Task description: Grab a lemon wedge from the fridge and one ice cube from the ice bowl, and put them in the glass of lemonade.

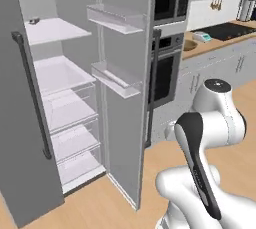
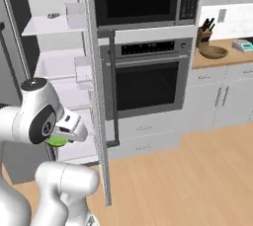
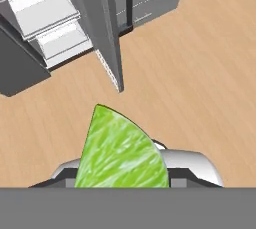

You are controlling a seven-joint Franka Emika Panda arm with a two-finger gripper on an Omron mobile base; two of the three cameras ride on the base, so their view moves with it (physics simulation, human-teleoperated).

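The fridge (image 1: 120,123) stands with its right door open and its left door shut, its white shelves and clear drawers bare apart from a small dark item on the top shelf. Low in front of it my gripper (image 2: 59,140) is shut on the lemon wedge (image 2: 56,141), a bright green piece. In the hand view the lemon wedge (image 3: 120,153) rises from my gripper (image 3: 122,173) over the wooden floor, with the fridge's right door (image 3: 100,18) just beyond. The brown ice bowl (image 2: 213,51) sits on the counter to the right. The glass of lemonade is out of view.
A black oven and microwave column (image 2: 143,72) stands right of the fridge. On the counter are a knife block (image 2: 204,33) and a white and teal scale (image 2: 243,45). Open wooden floor (image 3: 200,73) spreads to the right.
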